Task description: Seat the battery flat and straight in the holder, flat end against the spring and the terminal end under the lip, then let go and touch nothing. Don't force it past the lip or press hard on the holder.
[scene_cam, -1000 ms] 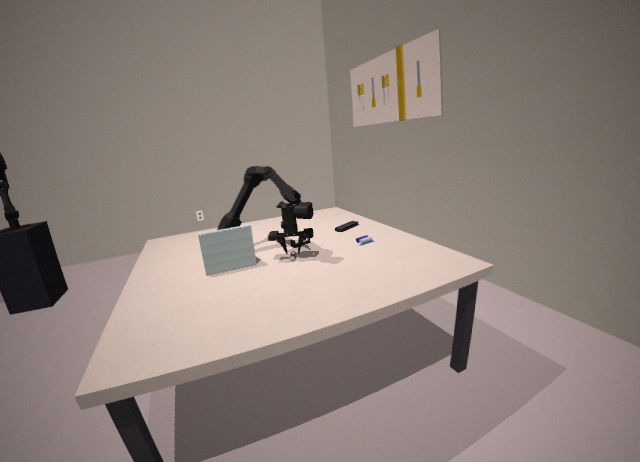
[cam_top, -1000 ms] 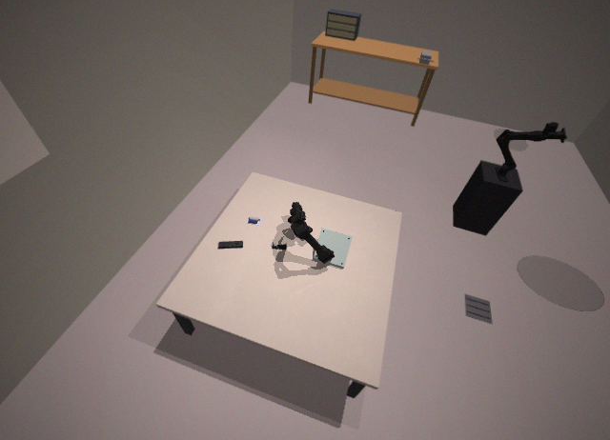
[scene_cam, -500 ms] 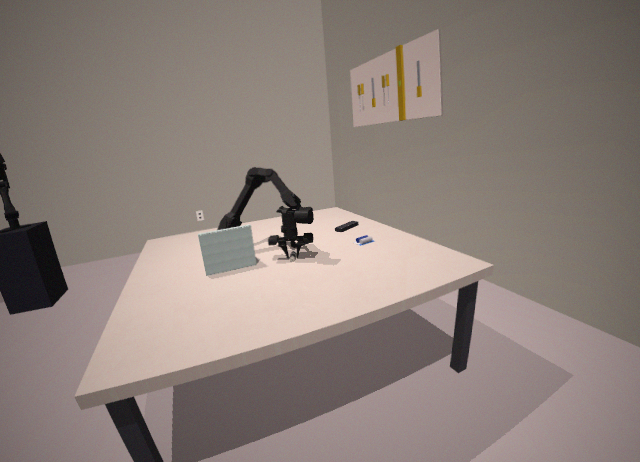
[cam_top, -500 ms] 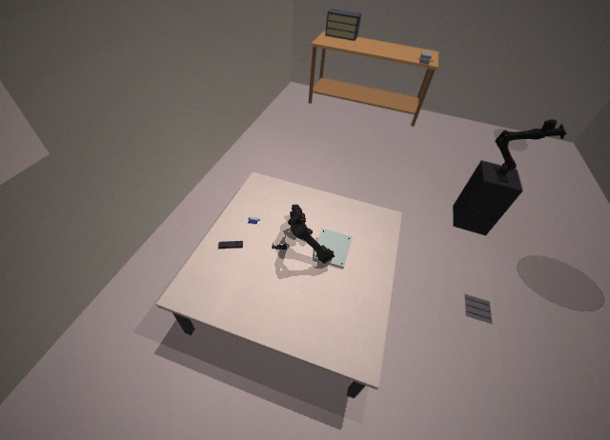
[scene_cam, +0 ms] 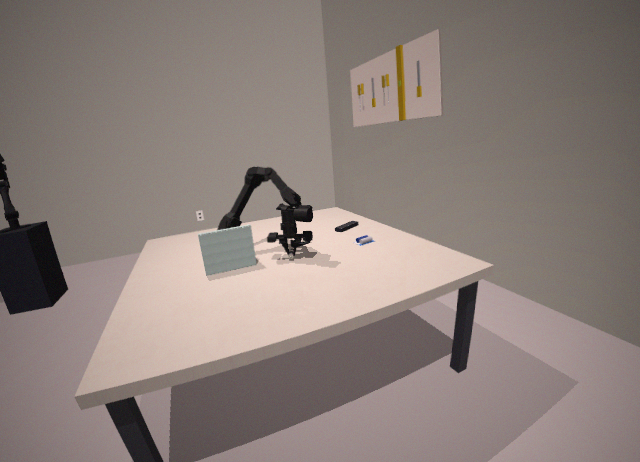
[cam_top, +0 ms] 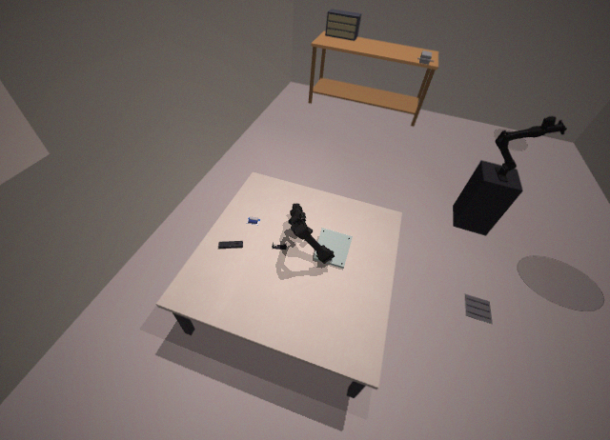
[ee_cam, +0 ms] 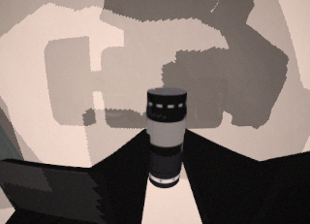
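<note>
The battery is held between the fingertips directly under the wrist, a short stiff cylinder with a pale body, a dark cap marked by a dashed band at its far end and a dark band near the close end; which of these is the flat end and which the terminal cannot be told from here. The gripper is down over it with the two dark fingers pressed against the sides of its nearer half, so the jaws are clamped on the battery's round body across its width. It is likely light and rigid, with a smooth round wall that could roll or swivel between flat pads; a hold nearer its middle, square to its long axis, would keep it from pivoting when lifted. The grip sits toward one end, so some droop of the far cap is a risk. From the exterior view the gripper hangs low on the table beside the standing pale green panel. A small dark bar, which looks like a remote control, rests well apart toward the table's left side in the top view, with a small blue and white item near it. Between battery and holder the table surface offers open travel, and the table's edges are far from both, so a low, level carry looks feasible.
</note>
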### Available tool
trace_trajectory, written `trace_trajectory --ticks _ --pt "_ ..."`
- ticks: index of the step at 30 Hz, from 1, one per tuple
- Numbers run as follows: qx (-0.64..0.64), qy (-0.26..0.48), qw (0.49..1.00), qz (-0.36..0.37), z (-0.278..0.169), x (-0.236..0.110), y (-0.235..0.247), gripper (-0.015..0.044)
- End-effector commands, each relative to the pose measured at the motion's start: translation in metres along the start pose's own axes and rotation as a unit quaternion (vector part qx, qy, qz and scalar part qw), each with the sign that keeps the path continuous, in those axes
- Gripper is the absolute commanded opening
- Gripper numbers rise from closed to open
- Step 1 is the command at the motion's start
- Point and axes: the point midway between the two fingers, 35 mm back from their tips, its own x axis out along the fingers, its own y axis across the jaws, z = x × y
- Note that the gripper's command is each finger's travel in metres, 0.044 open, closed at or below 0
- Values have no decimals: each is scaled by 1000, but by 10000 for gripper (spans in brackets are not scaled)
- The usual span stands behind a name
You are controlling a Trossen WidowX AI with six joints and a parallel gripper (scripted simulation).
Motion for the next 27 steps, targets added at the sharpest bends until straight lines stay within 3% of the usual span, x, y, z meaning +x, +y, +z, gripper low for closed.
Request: trace_trajectory --ticks 1,8,27 --pt "-5 6 1000 -10 -2 -31 -3 75" --pt "21 7 1000 -11 7 -40 -6 75" --pt "331 7 943 -21 133 -61 -26 75"
